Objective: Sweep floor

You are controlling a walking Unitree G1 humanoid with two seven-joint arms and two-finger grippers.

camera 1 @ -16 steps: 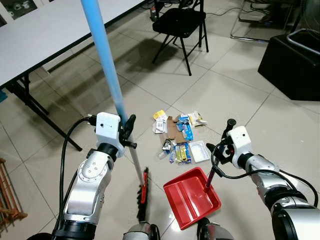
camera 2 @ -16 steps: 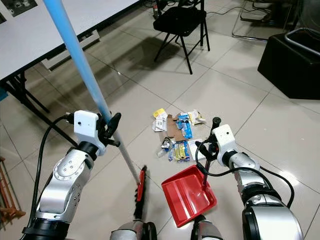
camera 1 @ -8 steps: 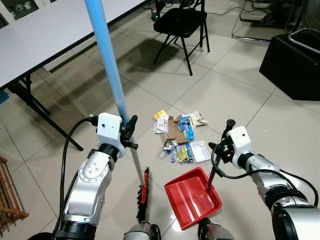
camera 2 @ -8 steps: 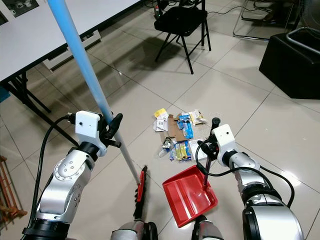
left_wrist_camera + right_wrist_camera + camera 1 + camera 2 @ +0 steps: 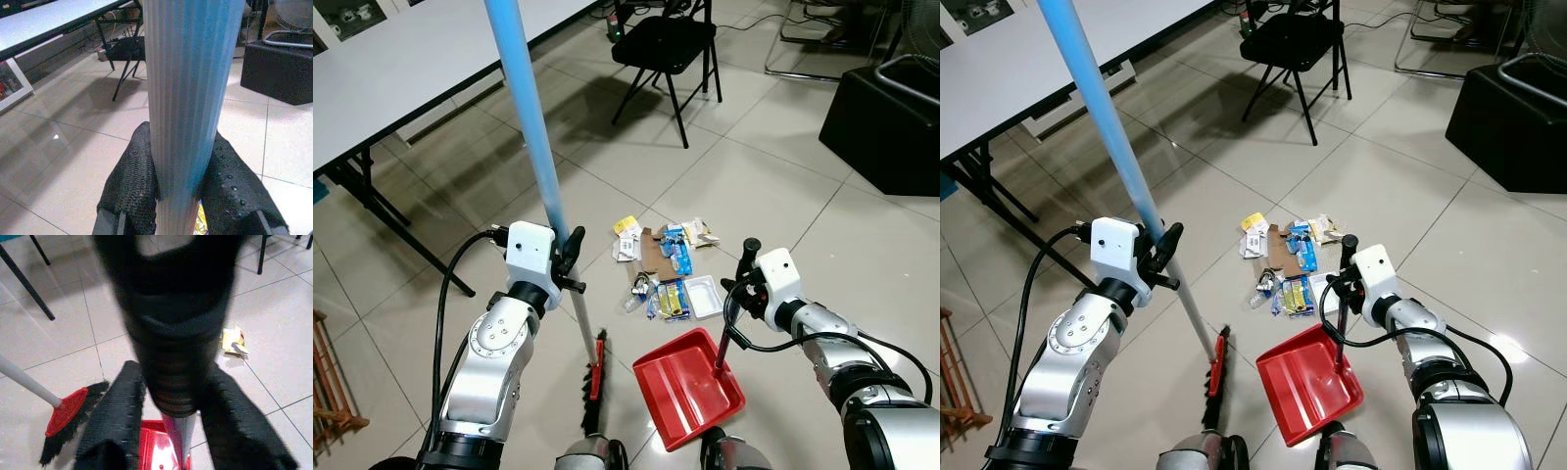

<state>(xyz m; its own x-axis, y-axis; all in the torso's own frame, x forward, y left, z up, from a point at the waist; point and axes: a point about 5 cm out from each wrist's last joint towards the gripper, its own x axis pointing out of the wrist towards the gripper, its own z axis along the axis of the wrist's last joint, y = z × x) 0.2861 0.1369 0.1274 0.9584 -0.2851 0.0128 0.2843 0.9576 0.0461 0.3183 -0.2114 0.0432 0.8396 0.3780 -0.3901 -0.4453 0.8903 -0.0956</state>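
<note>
Two tools: broom (image 5: pixel 540 186) and red dustpan (image 5: pixel 687 387), each held by one gripper.
Broom: blue pole slants up; red head with black bristles on the tiles near the robot's feet.
Left gripper (image 5: pixel 570 257): fingers (image 5: pixel 134 183) clamped on the pole.
Right gripper (image 5: pixel 1344 272): fingers (image 5: pixel 115 418) closed around the dustpan's black handle.
Dustpan: on the floor beside the broom head.
Litter (image 5: pixel 666 266): wrappers and cardboard just beyond the dustpan.
Chair (image 5: pixel 664 47): black, farther off.
Table (image 5: pixel 401 69): white, at left.
</note>
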